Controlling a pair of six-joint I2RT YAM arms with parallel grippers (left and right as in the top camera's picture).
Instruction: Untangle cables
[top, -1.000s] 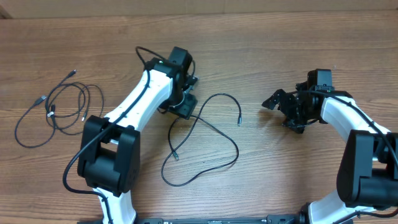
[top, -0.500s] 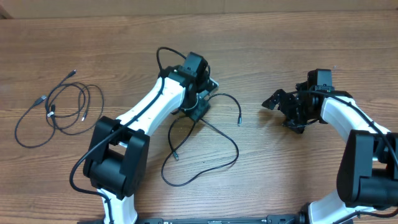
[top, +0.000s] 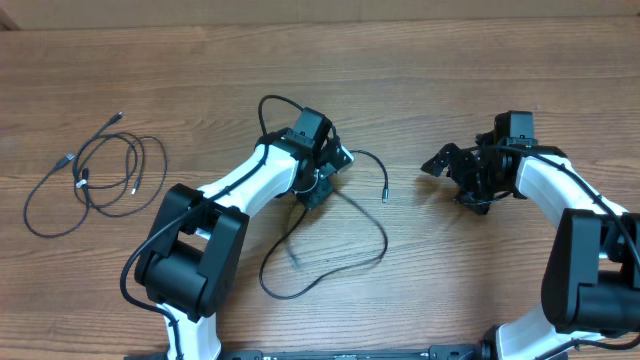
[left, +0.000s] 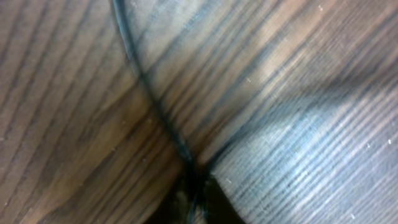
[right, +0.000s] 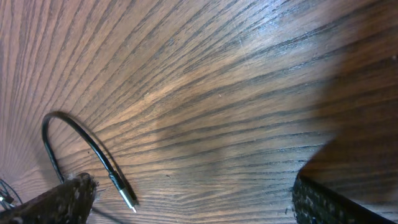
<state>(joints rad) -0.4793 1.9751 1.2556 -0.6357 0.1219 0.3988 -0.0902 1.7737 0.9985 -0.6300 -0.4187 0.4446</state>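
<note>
Thin black looped cable (top: 383, 243), pinched near its top by the left pincer (top: 318, 188), loop lying robotward; its silver plug tip (top: 384, 197) lies nearer the spread right pincer (top: 450, 178).

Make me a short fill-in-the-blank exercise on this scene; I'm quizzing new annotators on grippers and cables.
1. The left gripper is ___ on the loose cable in the middle of the table.
2. The right gripper is ___ and holds nothing.
3. The bunch of cables lies on the ___ arm's side, with no gripper touching it.

Missing words: shut; open; left
</note>
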